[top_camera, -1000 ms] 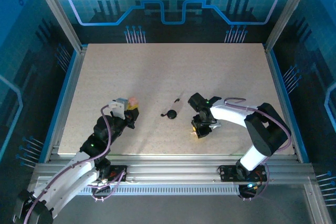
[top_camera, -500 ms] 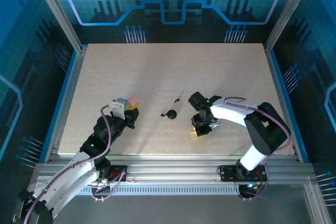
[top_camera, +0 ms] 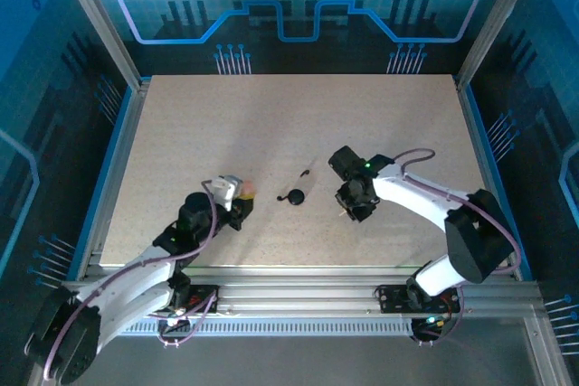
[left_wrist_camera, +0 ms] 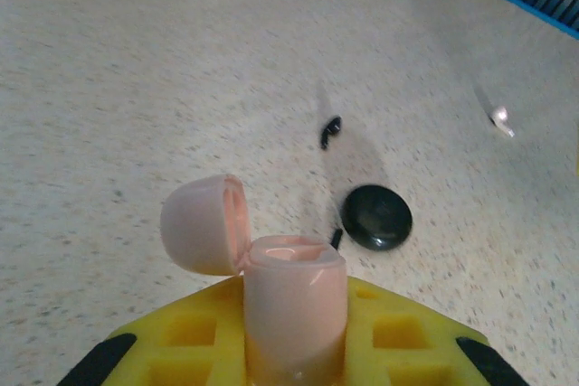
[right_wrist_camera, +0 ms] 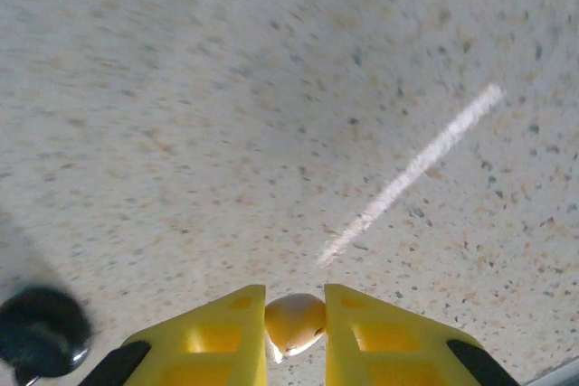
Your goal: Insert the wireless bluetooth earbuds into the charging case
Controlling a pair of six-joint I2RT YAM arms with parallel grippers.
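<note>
Open round pale-pink plastic case point(left_wrist_camera: 291, 291), insertion pending.
Left pincer point(left_wrist_camera: 295, 350) clamps it; right pincer point(right_wrist_camera: 295, 324) pinches one tiny whitish earbud point(right_wrist_camera: 293, 316).

The right gripper point(right_wrist_camera: 295, 306) hid most of the earbud point(right_wrist_camera: 294, 323) from me; the left gripper point(left_wrist_camera: 294, 327) hid the charging case point(left_wrist_camera: 291, 282) base.

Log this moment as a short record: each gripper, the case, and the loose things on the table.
left gripper: shut on the pink case, holding it upright
case lid: swung open to one side
right gripper: shut on a small whitish earbud, pinched between its yellow fingers
table: black disc and small black piece lying apart between the arms
whitish speck: beyond the disc, too small to identify
</note>
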